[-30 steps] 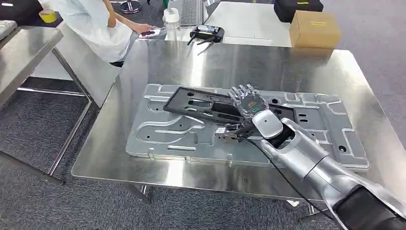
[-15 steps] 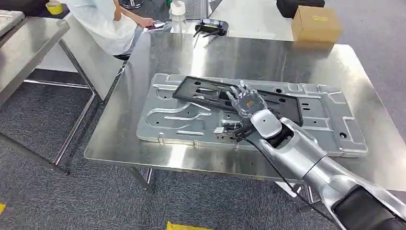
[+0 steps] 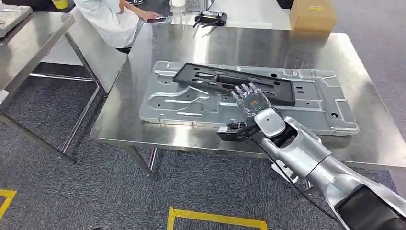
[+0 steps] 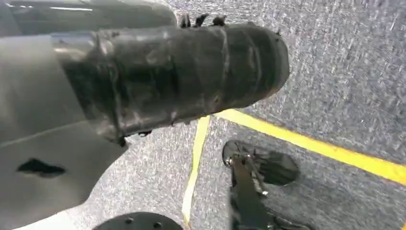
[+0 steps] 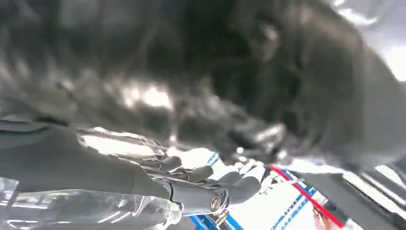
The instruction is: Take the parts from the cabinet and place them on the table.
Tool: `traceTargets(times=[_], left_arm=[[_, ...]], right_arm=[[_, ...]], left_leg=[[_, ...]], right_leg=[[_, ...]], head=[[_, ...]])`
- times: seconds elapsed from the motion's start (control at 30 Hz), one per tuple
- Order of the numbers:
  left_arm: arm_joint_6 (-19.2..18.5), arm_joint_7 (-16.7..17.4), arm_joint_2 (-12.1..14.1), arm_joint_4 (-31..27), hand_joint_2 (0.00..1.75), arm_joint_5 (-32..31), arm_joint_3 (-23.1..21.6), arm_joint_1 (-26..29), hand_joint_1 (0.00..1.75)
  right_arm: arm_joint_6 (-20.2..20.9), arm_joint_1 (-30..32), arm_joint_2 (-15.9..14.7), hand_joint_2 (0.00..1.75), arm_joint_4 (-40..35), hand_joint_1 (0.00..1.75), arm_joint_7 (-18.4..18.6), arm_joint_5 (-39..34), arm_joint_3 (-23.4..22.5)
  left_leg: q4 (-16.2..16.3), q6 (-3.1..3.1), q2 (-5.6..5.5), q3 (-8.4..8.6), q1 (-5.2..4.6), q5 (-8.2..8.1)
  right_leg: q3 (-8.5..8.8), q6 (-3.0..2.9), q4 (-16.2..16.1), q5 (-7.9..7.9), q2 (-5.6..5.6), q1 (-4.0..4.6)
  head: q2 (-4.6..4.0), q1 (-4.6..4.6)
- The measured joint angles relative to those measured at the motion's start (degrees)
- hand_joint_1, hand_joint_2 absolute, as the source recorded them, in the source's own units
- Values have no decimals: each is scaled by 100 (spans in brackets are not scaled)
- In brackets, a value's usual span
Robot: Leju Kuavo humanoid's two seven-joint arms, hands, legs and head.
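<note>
- The whole head view has shifted, so the camera has moved, not the table (image 3: 143,136).
- The right hand (image 3: 251,101) has drawn back off the black frame (image 3: 234,82), now hovering open near the table's front edge.

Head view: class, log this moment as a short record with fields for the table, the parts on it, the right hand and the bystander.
table: steel table
parts: black plastic frame lying on the stamped metal panel
right hand: right hand open, fingers spread over the panel's near edge, holding nothing
bystander: person seated at the far left corner
</note>
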Motion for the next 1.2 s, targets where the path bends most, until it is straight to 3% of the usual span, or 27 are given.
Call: traceTargets(times=[0.1, 0.13, 0.17, 0.23, 0.27, 0.3, 0.37, 0.4, 0.43, 0.47, 0.5, 0.53, 0.6, 0.63, 0.67, 0.7, 0.77, 0.8, 0.83, 0.87, 0.9, 0.93, 1.0, 1.03, 1.1, 1.13, 1.2], left_arm=[[0, 7, 0, 0, 0, -2, 0, 15, 0], [0, 9, -2, 0, 0, -2, 0, 13, 0], [0, 11, -2, 0, 0, -2, 0, 4, 0], [0, 13, -2, 0, 0, -2, 0, 3, 0], [-2, 15, -2, 0, 0, -2, 0, 7, 0], [-4, 17, -2, 0, 0, -2, 0, 9, 0], [-4, 20, -2, 0, 0, -2, 0, 9, 0], [-7, 20, -2, 0, 0, -4, 0, 9, 0], [-9, 22, -2, 0, 0, -4, 0, 7, 0], [-11, 20, -7, -2, 0, -7, 0, 4, 0], [-15, 20, -9, -2, 0, -11, 0, 8, 0], [-15, 20, -7, 0, 0, -11, 0, 14, 0], [-15, 20, -5, 0, 0, -11, 0, 8, 0], [-15, 20, 2, 2, 0, -11, 0, 26, 0], [-15, 20, 15, 7, 0, -11, 2, 31, 0], [-17, 22, -13, 4, 0, -11, 2, 32, 0], [-20, 17, -4, 7, 0, -13, 2, 26, 0], [-20, 17, -4, 7, 0, -13, 2, 27, 0], [-20, 18, -4, 7, 0, -13, 0, 32, 0], [-20, 18, -4, 7, 0, -13, 0, 28, 0], [-20, 17, -4, 7, 0, -13, 2, 24, 0], [-20, 17, -2, 7, 0, -13, 0, 22, 0], [-20, 24, -2, 4, 0, -13, 2, -3, 0], [-17, 24, 0, 7, 0, -13, 2, -9, 0], [-17, 39, 0, 7, 0, -11, 0, 1, 0], [-17, 50, -2, 7, 0, -7, 2, 17, 0], [-20, 70, -2, 7, 0, -2, 0, 6, 0]], right_arm=[[13, 15, 0, 0, -4, 0, 0, 0, 0], [15, 25, 0, 0, -2, 0, 0, -2, 0], [20, 26, 0, 0, -2, 0, -2, -4, 0], [30, 24, -4, 0, -2, 0, 0, -7, 0], [42, 29, -7, 0, -2, 0, 0, -7, 0], [39, 41, -7, 0, -2, 0, 0, -7, 0], [33, 59, -7, 0, -2, 0, 0, -7, 0], [24, 53, -7, 0, -2, 0, 0, -4, 0], [20, 43, -7, 0, -2, 0, 0, -4, 0], [15, 24, -7, 0, -4, 0, 0, -4, 0], [11, 12, -4, 0, -9, 0, 0, -4, 0], [6, 4, -2, 0, -17, 0, 0, -4, 0], [7, -19, -2, 0, -17, 0, 0, -4, 0], [9, -6, -2, 0, -15, 0, 0, -4, 0], [9, -3, 4, 0, -15, 0, 0, -4, 0], [11, -4, 6, 0, -13, 0, 0, -7, 0], [17, -4, 2, 0, -20, 0, 11, -7, 0], [31, -4, -2, 0, -20, 0, 24, -4, 0], [37, -6, -9, 0, -20, 0, 28, -2, 0], [48, -4, -11, 0, -20, 0, 33, 2, 0], [70, -1, -24, 0, -20, 0, 37, 7, 0], [76, -2, -37, 0, -20, 0, 42, 11, 0], [90, -17, -66, 0, -44, 0, 46, 20, -4], [111, -30, -101, 0, -57, 0, 50, 22, -15], [177, -72, -133, 0, -83, 0, 55, 37, -15], [192, -69, -168, 0, -90, 0, 61, 37, -15], [232, -69, -206, 0, -129, 0, 66, 37, -15]], left_leg=[[-9, 144, 15, -130, -9, 91], [-37, 215, 55, -117, 19, 176], [-51, 250, 53, -195, 10, 250], [-47, 319, 60, -371, -7, 389], [-44, 329, 61, -461, -23, 454], [-35, 333, 60, -548, -34, 513], [-13, 324, 60, -754, -52, 647], [-2, 314, 59, -841, -60, 710], [7, 301, 57, -904, -65, 766], [17, 281, 59, -926, -61, 813], [16, 241, 57, -962, -88, 849], [-15, 210, 60, -936, -69, 901], [-83, 142, 58, -949, -43, 1042], [-99, 105, 25, -978, -77, 1076], [-49, 73, -24, -1038, -52, 982], [4, 30, -14, -1070, -73, 799], [748, -10, 17, -1204, -27, 39], [1042, -19, 27, -1223, -17, -100], [1344, -14, 34, -1188, -11, -101], [1385, -6, 35, -1089, -12, 75], [1229, 14, 35, -885, -12, 283], [964, 32, 35, -641, -12, 356], [41, 65, 33, 84, -47, 2], [-105, 114, 16, 95, -54, -62], [-67, 187, 24, -2, -77, 16], [-103, 236, 50, -34, -36, 97], [-99, 334, 76, -100, -37, 197]], right_leg=[[-6, 112, -57, 157, 8, 5], [-46, 131, 7, 59, 38, -30], [-136, 147, 195, -247, 39, -23], [-362, 161, 1023, -966, 45, -20], [-441, 166, 1421, -1160, 45, -20], [-458, 164, 1671, -1193, 45, -20], [-182, 126, 1569, -828, 46, -11], [110, 86, 1225, -645, 45, 1], [458, 38, 791, -593, 47, 29], [811, -32, 299, -796, 45, 63], [1042, -54, -101, -935, 38, 94], [996, -39, -77, -881, 37, 105], [936, -81, -103, -772, 35, 135], [838, -113, -197, -663, 19, 69], [779, -142, -222, -555, 7, 17], [726, -167, -241, -446, 15, 26], [483, -199, -241, -303, 35, 24], [414, -187, -228, -239, 39, 28], [303, -177, -217, -173, 43, 27], [212, -162, -199, -114, 44, 25], [118, -141, -174, -55, 45, 23], [50, -121, -154, -12, 44, 23], [-44, -61, -103, 62, 37, 64], [-38, -27, -89, 117, 11, 63], [-43, 37, -141, 254, 15, 50], [-80, 66, -123, 259, 33, 76], [-185, 94, 150, -179, 45, 42]], head=[[0, 5], [0, -4], [0, 19], [0, 42], [0, 39], [0, 37], [0, 39], [0, 39], [0, 37], [0, 35], [0, 28], [0, 9], [0, 46], [0, 44], [0, 52], [0, 15], [0, -11], [0, -22], [0, -24], [0, -31], [0, -33], [0, -28], [0, -31], [0, -11], [0, -26], [0, -13], [0, 0]])
